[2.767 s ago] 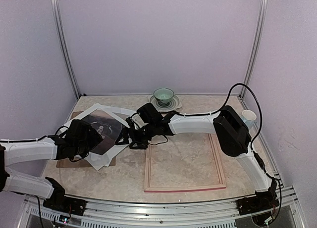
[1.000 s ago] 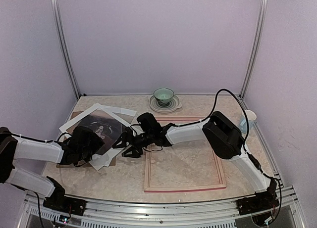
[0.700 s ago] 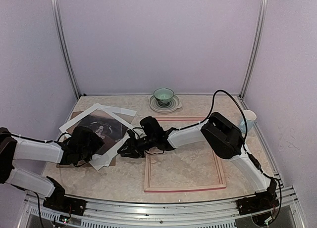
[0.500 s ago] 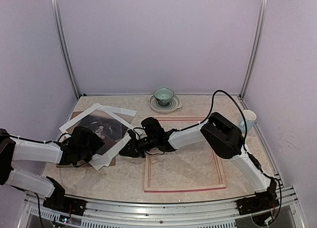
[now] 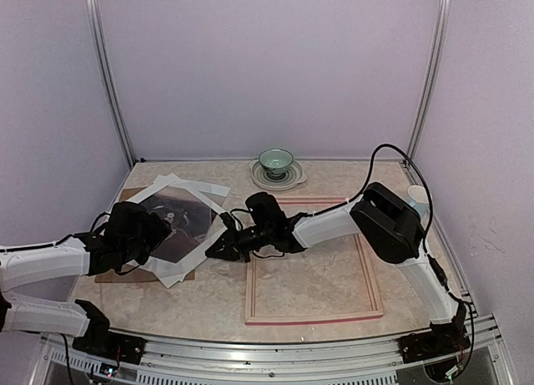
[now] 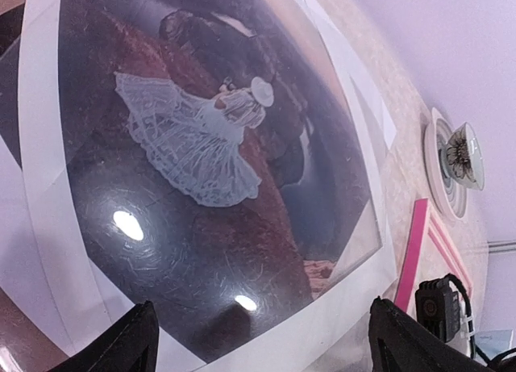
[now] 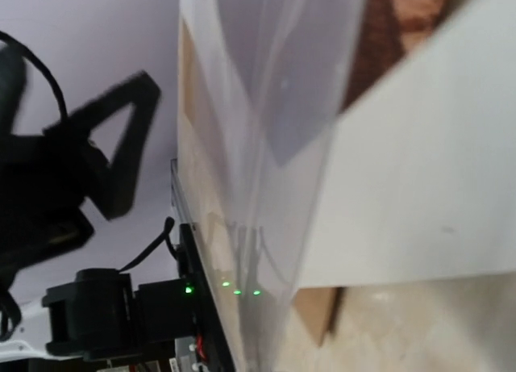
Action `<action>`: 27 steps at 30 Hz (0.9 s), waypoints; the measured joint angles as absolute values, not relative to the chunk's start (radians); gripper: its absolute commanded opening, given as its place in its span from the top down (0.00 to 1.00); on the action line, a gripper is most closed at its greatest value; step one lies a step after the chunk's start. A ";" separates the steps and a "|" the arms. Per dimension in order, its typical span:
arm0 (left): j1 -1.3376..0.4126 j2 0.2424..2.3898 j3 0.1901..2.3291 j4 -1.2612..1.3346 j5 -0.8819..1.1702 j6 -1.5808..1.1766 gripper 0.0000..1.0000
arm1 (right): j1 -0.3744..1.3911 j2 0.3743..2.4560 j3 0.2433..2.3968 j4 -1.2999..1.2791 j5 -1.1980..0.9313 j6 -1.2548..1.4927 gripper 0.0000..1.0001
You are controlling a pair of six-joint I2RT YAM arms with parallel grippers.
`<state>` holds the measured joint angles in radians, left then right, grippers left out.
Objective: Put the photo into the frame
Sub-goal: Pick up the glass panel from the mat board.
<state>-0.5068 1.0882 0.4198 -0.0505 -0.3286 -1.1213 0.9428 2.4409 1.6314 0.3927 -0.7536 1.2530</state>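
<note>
Photo face up on white mat, left side of tabletop — beside frame, not in it. Left claw spread wide over photo, holding nothing. Right claw at stack's frame-side edge — grip cannot be told. Advice: pinch photo edge alone, leave mat

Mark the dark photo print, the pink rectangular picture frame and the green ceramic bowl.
dark photo print of a figure in a white dress (image 6: pixel 211 174): left wrist view, on the white skirt, mid-print.
pink thin-rimmed picture frame (image 5: pixel 313 320): top external view, its near rail.
green ceramic bowl (image 5: pixel 275 159): top external view, its inside.
</note>
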 measured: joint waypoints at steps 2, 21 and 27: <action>-0.507 1.056 0.442 -0.061 -0.342 -1.113 0.11 | 0.938 2.403 1.596 0.392 -0.749 1.245 1.00; -0.507 1.014 0.469 -0.091 -0.389 -1.075 0.11 | 0.906 2.080 1.282 0.355 -0.733 1.092 1.00; -0.507 1.026 0.469 -0.090 -0.388 -1.073 0.11 | 0.893 1.974 1.171 0.322 -0.738 1.038 1.00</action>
